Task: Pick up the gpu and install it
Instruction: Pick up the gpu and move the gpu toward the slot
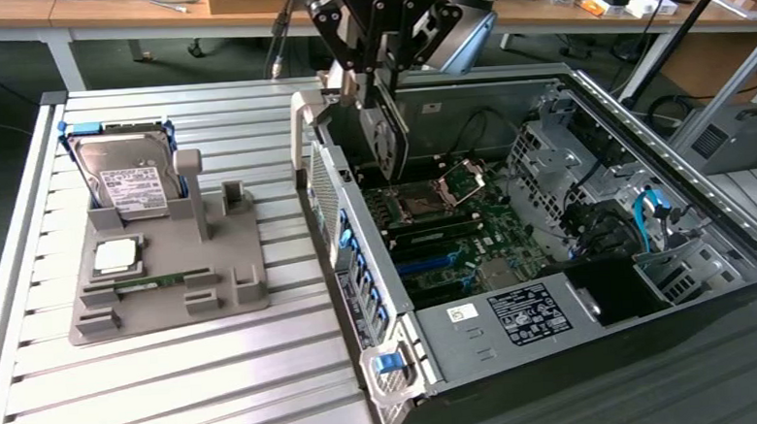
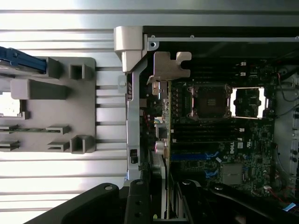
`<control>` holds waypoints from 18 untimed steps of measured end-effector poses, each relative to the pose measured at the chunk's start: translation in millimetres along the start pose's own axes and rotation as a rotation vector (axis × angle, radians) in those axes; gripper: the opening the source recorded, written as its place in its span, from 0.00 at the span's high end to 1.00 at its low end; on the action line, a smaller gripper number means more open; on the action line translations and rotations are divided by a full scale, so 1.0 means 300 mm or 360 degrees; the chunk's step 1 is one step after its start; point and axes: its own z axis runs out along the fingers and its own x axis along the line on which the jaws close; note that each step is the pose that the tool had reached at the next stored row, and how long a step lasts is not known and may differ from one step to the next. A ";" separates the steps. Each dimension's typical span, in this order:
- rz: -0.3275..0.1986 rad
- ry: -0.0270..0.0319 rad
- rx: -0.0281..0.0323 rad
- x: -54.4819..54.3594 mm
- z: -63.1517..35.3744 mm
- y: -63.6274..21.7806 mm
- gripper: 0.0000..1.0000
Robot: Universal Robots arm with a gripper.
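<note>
Thin flat dark gpu (image 1: 385,139) with a fan on its face, with long silver metal end bracket (image 2: 171,65): off the table, hanging edge-down from the black gripper (image 1: 375,91). Fingers together on the card's upper part, clamped on it from both faces. Sits just inside the open black-and-grey computer case (image 1: 681,167), close beside the case's perforated rear wall (image 1: 348,238), above the dark green motherboard (image 1: 464,237). Apart from the board in the exterior view: lower edge above it, not seated. In the wrist view, seen edge-on, with the bracket near the rear wall's upper corner and the blue expansion slots (image 2: 194,156) just beside the card's line. Whether exactly over a slot: cannot tell.

Further out, at the exterior view's left, a grey plastic parts fixture (image 1: 163,306) on the slatted aluminium table (image 1: 168,398), carrying a silver hard drive with white label (image 1: 124,182) and a narrow green memory stick (image 1: 156,281), both well apart from the gripper.

Progress, as a judgement: pick-up done, card brought over the case. Install not done: no contact with a slot, bracket not in the rear wall.
</note>
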 end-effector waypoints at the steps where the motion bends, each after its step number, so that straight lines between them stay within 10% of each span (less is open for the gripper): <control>1: 0.0000 0.00000 0.00002 -0.001 0.000 0.000 0.73; 18: 0.0000 -0.00001 0.00031 -0.015 0.006 0.000 0.73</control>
